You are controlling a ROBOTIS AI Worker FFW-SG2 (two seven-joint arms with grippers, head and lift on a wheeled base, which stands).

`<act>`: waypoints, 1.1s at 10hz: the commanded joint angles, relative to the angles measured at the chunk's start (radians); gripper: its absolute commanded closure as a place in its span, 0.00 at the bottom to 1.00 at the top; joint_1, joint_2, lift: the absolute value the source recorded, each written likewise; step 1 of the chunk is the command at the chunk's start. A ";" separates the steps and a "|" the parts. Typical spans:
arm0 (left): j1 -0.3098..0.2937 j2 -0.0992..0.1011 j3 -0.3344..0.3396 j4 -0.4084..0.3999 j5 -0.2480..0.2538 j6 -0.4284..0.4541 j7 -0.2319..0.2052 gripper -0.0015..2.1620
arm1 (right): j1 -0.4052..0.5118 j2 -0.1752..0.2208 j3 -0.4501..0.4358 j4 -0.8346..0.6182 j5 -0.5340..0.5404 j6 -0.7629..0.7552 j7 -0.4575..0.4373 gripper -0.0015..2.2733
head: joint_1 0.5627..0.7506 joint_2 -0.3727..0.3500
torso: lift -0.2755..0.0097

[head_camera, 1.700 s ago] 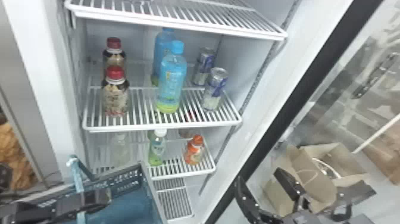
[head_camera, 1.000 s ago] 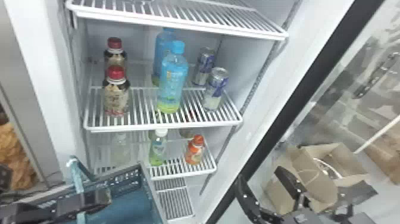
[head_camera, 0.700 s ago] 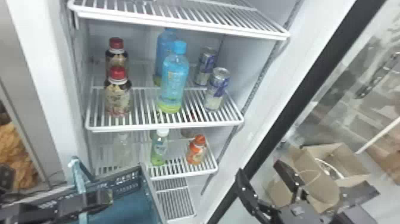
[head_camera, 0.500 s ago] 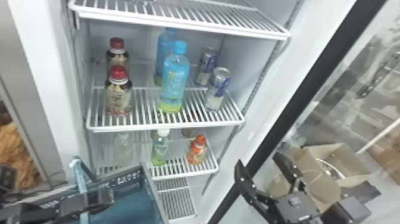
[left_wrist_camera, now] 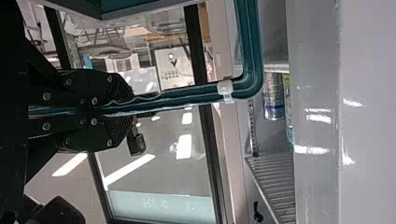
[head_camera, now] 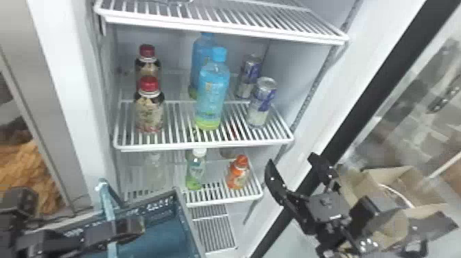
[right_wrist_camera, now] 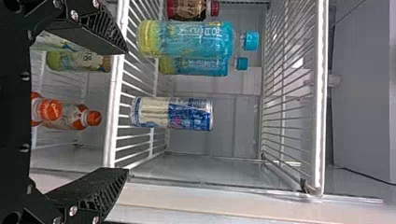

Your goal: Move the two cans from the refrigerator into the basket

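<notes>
Two silver, blue-and-white cans [head_camera: 262,103] stand upright on a refrigerator shelf [head_camera: 205,146]. The right gripper [head_camera: 292,161] is empty, fingers wide apart; the left gripper [head_camera: 133,225] clamps the teal handle [head_camera: 109,206] of the basket [head_camera: 189,223].

Mid shelf [head_camera: 205,145], L side: red-cap btl [head_camera: 150,111] stood upright w/ a 2nd red-cap btl [head_camera: 146,65] right behind it. Near the shelf's middle, a tall blue btl [head_camera: 211,94] stood in front of another blue btl [head_camera: 202,51], partly hiding it. Lower shelf [head_camera: 223,201]: green btl w/ white cap [head_camera: 195,175], then an orange btl [head_camera: 237,175] to its R; R wrist view had an extra orange-cap btl [right_wrist_camera: 70,117] close by. Farther L was a pale shape, prob. a clear btl [head_camera: 152,171]. Open cardboard box [head_camera: 411,185] sat at R of head view.
</notes>
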 commanded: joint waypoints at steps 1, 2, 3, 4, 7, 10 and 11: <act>-0.001 0.000 0.001 0.000 0.000 0.000 0.000 0.55 | -0.058 0.000 0.019 0.038 0.002 0.008 -0.013 0.07 | 0.70 0.12 | 0.88; -0.001 0.002 0.001 0.000 0.000 0.000 0.000 0.55 | -0.098 0.000 0.031 0.068 -0.003 0.008 -0.030 0.07 | 0.70 0.13 | 0.88; -0.001 0.002 -0.001 0.000 0.000 0.000 0.000 0.55 | -0.144 -0.002 0.041 0.107 -0.003 0.008 -0.031 0.07 | 0.70 0.14 | 0.88; -0.001 0.002 -0.001 0.000 0.000 0.000 0.000 0.55 | -0.191 -0.003 0.051 0.139 0.002 0.008 -0.033 0.07 | 0.70 0.16 | 0.88; -0.001 0.003 -0.001 0.000 0.000 0.000 0.000 0.55 | -0.272 0.002 0.087 0.200 0.008 0.011 -0.065 0.07 | 0.70 0.18 | 0.88; -0.003 0.005 -0.005 0.000 0.000 0.000 0.000 0.55 | -0.341 0.006 0.099 0.252 0.014 0.030 -0.097 0.07 | 0.70 0.20 | 0.88; -0.003 0.005 -0.005 0.000 0.000 0.003 0.000 0.55 | -0.368 0.006 0.099 0.264 0.014 0.062 -0.104 0.07 | 0.70 0.21 | 0.88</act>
